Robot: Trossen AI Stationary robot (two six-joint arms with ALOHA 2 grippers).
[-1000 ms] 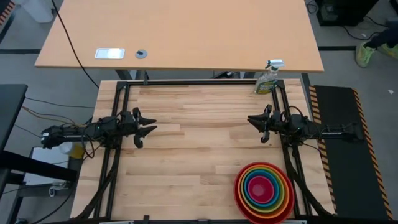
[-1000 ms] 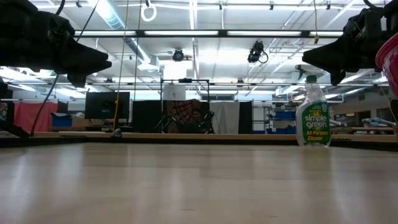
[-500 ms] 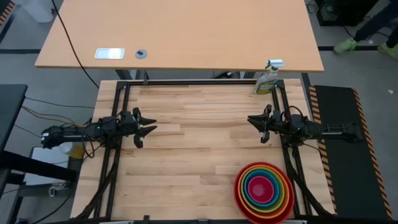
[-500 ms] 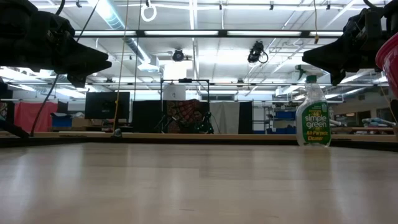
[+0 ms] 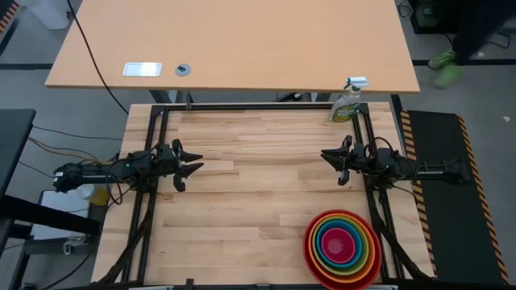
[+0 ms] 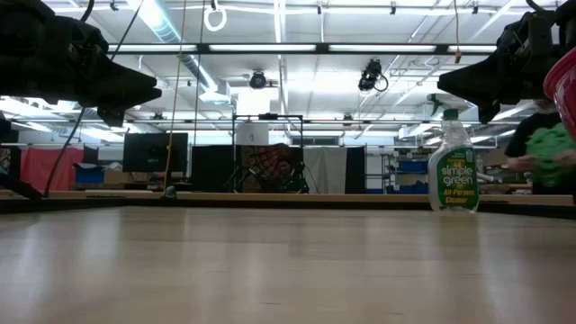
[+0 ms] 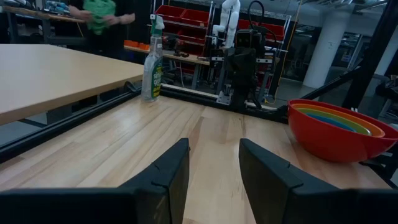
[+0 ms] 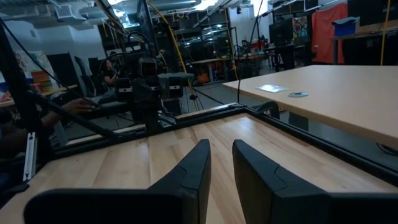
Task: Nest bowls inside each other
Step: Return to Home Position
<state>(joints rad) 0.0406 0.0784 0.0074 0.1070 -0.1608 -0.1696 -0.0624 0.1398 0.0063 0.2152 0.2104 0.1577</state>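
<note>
Six bowls (image 5: 342, 246) sit nested near the table's front right corner: red outermost, then orange, yellow, lime green and blue, with pink in the middle. The red bowl (image 7: 336, 130) rests on the wood by its base; its rim (image 6: 564, 85) shows in the low view. My left gripper (image 5: 193, 167) hovers open at the table's left side, pointing level toward the right, its fingers (image 7: 168, 171) holding nothing. My right gripper (image 5: 329, 159) hovers at the right side, facing left, with a narrow empty gap between its fingers (image 8: 193, 165). Neither gripper is near the bowls.
A clear spray bottle (image 5: 347, 101) with a white trigger stands at the far right corner (image 6: 453, 166). A black frame (image 5: 242, 107) runs along the table's edges. A larger tan table (image 5: 234, 40) lies beyond. A person (image 6: 540, 153) shows behind the bottle.
Both arms and the bowls have kept still. A person beyond the table's far right corner has walked past in the background.
</note>
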